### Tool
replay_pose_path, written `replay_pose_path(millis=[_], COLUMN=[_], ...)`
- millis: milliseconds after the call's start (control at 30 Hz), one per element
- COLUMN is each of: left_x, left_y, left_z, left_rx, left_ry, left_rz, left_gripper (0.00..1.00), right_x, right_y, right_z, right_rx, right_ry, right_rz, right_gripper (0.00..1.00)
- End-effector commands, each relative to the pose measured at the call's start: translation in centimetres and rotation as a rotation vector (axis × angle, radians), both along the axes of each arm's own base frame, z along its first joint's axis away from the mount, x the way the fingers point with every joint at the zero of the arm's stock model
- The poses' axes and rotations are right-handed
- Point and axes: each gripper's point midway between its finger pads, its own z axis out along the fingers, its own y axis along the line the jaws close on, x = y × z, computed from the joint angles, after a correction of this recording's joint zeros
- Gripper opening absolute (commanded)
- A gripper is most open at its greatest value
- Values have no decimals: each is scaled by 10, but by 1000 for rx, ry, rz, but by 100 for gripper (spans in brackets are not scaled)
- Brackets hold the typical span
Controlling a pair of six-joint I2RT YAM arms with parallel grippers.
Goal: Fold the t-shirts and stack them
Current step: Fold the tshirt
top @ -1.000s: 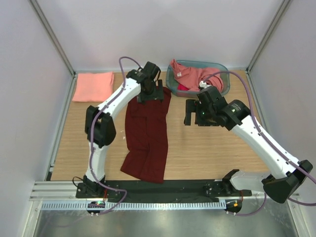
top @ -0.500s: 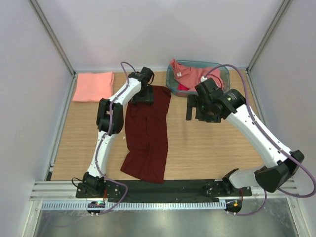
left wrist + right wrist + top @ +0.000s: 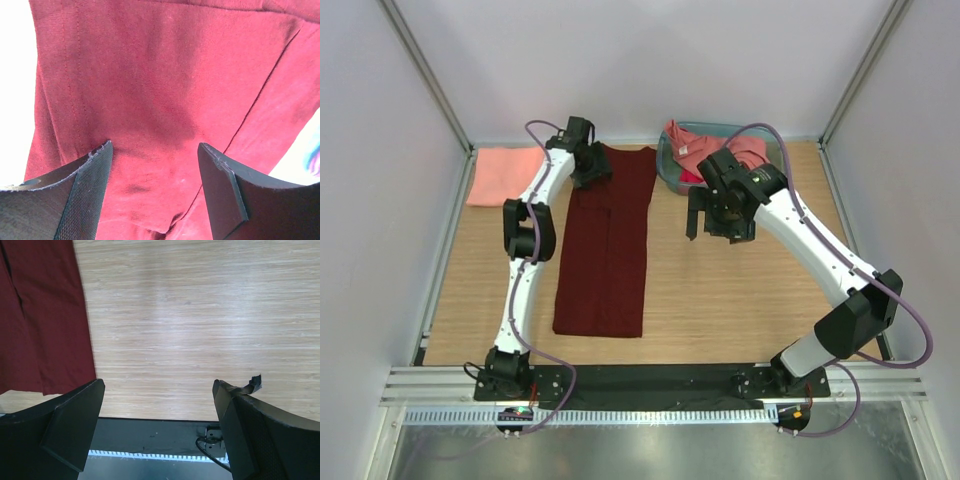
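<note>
A dark maroon t-shirt (image 3: 605,245) lies stretched lengthwise on the wooden table, left of centre. My left gripper (image 3: 591,168) is at its far left corner. In the left wrist view its jaws (image 3: 155,146) stand apart, with maroon cloth (image 3: 150,75) lying flat beneath and between them. My right gripper (image 3: 717,224) hangs open over bare wood to the right of the shirt, holding nothing (image 3: 158,384). The shirt's edge (image 3: 45,315) shows at the left of the right wrist view. A folded salmon t-shirt (image 3: 508,175) lies at the back left.
A teal-blue basket (image 3: 668,172) at the back, right of centre, holds crumpled pink t-shirts (image 3: 720,150). Grey walls close in the table on three sides. The black rail (image 3: 660,378) with the arm bases runs along the near edge.
The left gripper moved back and left, its jaws narrowing a little. The maroon shirt shifted with it and now lies straighter. The right gripper barely moved, still open.
</note>
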Motion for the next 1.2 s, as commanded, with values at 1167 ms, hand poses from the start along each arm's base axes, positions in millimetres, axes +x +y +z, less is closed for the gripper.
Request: replay_pose_path(millis=[1167], left_x=[-296], left_y=[77], left_z=[174], left_rx=[95], left_ry=[-23], left_rz=[-95], left_gripper=[88], right_x=[-90], right_y=[162], right_z=[-130], right_rx=[539], right_ry=[290], right_rz=[283], right_gripper=[82])
